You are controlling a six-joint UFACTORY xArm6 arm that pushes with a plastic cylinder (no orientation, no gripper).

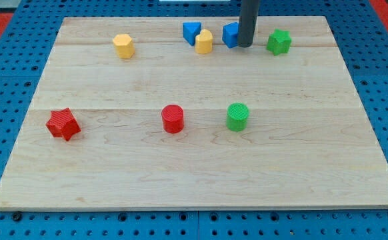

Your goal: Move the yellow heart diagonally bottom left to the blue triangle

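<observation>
Near the view's top edge of the wooden board point(194, 160), my tip point(245, 45) stands planted against the right side of a blue block point(230, 35), whose shape I cannot settle because the rod hides part of it. I have no jaws to open or close; the rod ends plain, grips nothing, and can only shove.

Just to the left of my tip, past that blue block, sits a yellow block point(204, 41), rounded and pale, which I take to be the yellow heart named in the task. It touches, or nearly touches, the blue triangle point(191, 31), lying at the triangle's lower right. That is the wrong side: the job wants it diagonally below and to the left of the triangle.

My judgement is that the tip must travel round to the heart's right or upper flank and nudge it leftward beneath the triangle without knocking the triangle off its spot. The crowding here makes that a delicate pass.

Right of my tip, close by, is a green star-like block point(279, 42). Well left along the same row rests a second yellow block point(123, 46). Far below my tip lie a green cylinder point(237, 117), a red cylinder point(173, 119) and a red star point(63, 124), all out of the way.
</observation>
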